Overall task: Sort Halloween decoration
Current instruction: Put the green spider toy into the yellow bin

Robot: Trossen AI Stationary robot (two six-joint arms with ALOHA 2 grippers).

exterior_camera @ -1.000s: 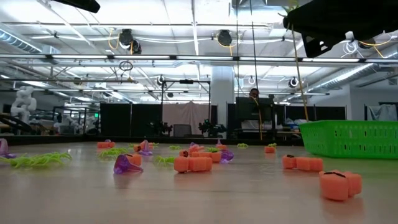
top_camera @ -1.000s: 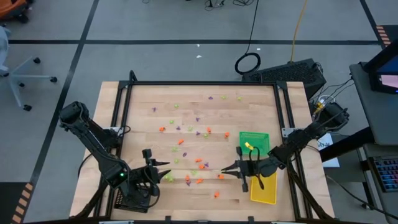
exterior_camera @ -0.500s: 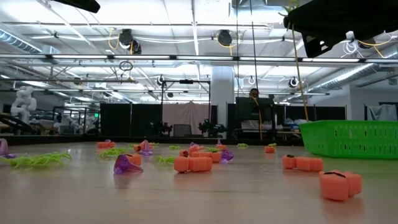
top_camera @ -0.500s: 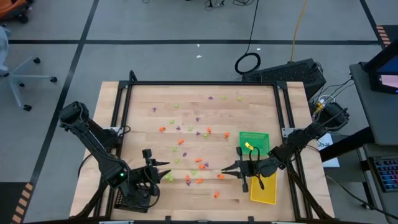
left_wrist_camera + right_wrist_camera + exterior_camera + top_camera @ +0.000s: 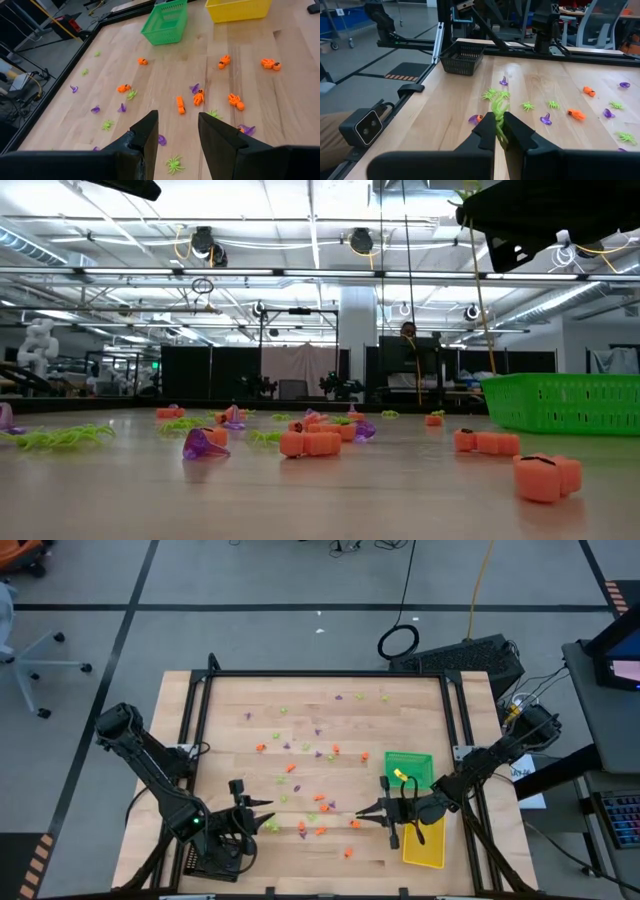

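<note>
Wooden table (image 5: 420,700) carries three trays: green tray (image 5: 408,769), yellow tray (image 5: 423,844), black tray (image 5: 463,56). Halloween decoration (image 5: 300,775) lies scattered mid-table: orange, purple, lime bits, dozens, too small to count each. Right gripper (image 5: 499,131) is pinched on a lime green spider (image 5: 498,112), near the green tray. Step looks like carry-to-tray; next move likely needs positioning over the green tray, then release. Left gripper (image 5: 177,136) is parted, empty, hovering over trinkets.
</note>
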